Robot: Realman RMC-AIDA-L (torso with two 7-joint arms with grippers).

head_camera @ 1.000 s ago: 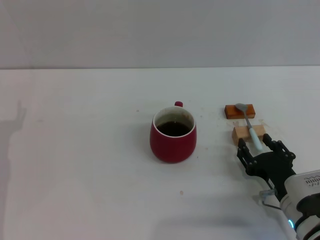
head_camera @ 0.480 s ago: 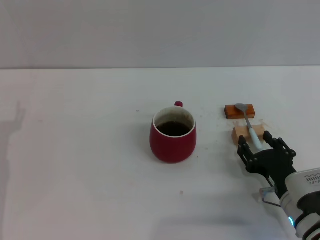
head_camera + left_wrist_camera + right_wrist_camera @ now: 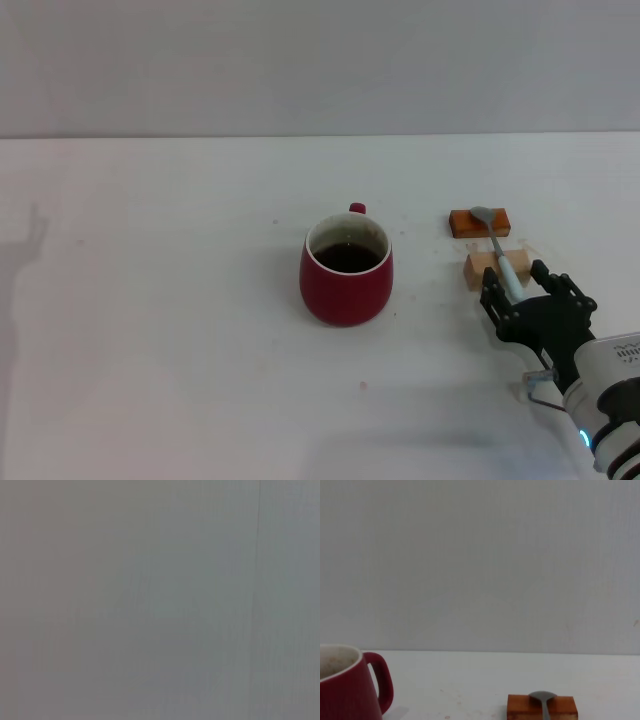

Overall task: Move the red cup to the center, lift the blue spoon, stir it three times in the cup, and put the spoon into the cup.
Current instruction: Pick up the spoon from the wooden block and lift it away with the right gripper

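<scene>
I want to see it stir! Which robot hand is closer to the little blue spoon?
Right. The right hand is open around the pale-blue-handled metal spoon; the left hand is out of sight.

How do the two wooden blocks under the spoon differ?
The orange block is darker and reddish, while the tan block is pale. The orange block lies farther from the robot and carries the bowl end of the blue spoon; the tan block lies nearer and carries its handle, right in front of the right gripper. Both rest on the table, right of the red cup.

Right tool (image 3: 522,282) low, fingers spread apart; left arm unseen.
</scene>
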